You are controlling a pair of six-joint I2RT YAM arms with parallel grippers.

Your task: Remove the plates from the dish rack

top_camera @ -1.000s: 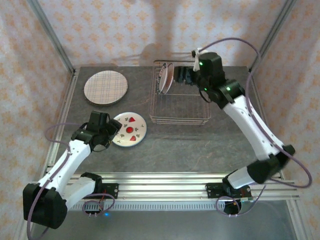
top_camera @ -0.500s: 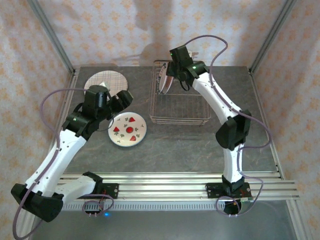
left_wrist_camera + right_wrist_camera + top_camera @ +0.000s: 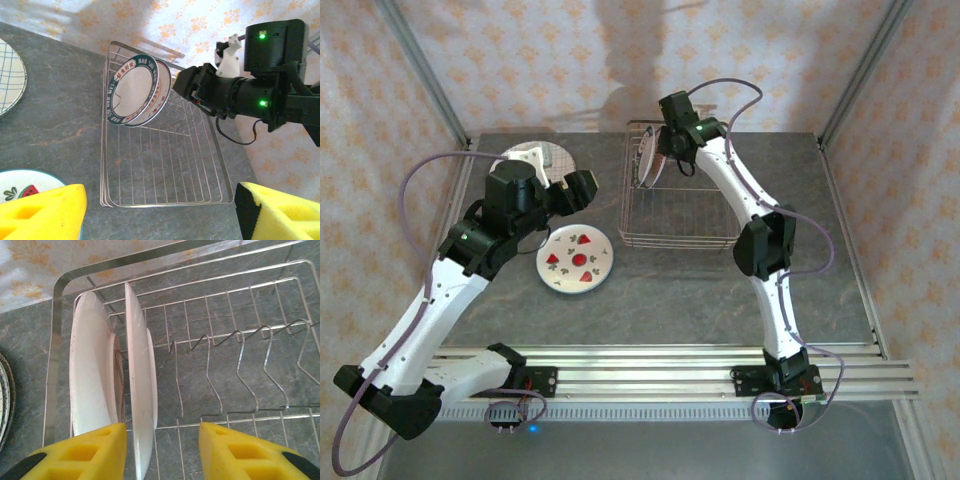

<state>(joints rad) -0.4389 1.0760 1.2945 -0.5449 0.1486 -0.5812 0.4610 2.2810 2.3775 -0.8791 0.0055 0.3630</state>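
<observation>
The dish rack [image 3: 680,215] stands at the back of the table, with two white plates [image 3: 647,158] upright on edge at its far left end. My right gripper [image 3: 663,152] is closing on the nearer one. In the right wrist view the nearer plate [image 3: 141,390] has its rim between my yellow fingers [image 3: 85,455], close to the left one; the second plate [image 3: 92,372] stands behind it. My left gripper [image 3: 560,180] is raised left of the rack, open and empty, its fingers [image 3: 40,212] framing the rack [image 3: 165,165] and its plates [image 3: 134,90].
A white plate with red marks [image 3: 576,259] lies flat left of the rack. A plaid-lined plate [image 3: 548,152] lies at the back left, partly covered by my left arm. Metal frame posts and patterned walls enclose the table.
My left arm has lifted away from the red-marked plate and swung toward the rack. My right gripper has moved from the right of the standing plates to straddle the nearer one.
</observation>
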